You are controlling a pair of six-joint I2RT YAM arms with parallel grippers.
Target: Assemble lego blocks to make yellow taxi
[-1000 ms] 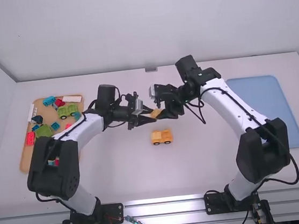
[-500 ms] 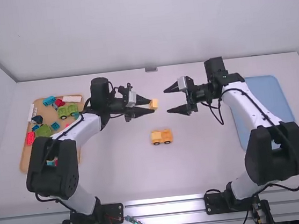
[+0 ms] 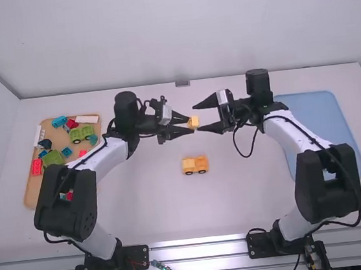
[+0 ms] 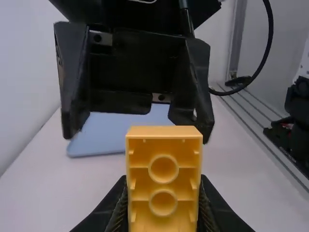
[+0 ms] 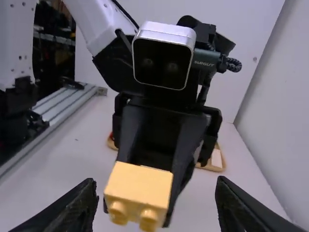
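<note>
One yellow block (image 5: pixel 137 186), two round studs (image 5: pixel 148 219), hollow underside (image 4: pixel 163 185), left claw (image 3: pixel 191 124) clamped on it, right claw (image 3: pixel 196 119) apart

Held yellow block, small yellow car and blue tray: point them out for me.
Held yellow block (image 5: pixel 139 187): right wrist view, middle of its smooth side.
Small yellow car (image 3: pixel 195 164): high view, middle of its body.
Blue tray (image 3: pixel 320 114): high view, its bare floor.

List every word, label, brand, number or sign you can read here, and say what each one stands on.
Pale lettering on the black part beside the left arm's wrist camera: too small to quote reliably.
Yellow block: no readable text.
Small yellow vehicle on the table: no readable text.
</note>
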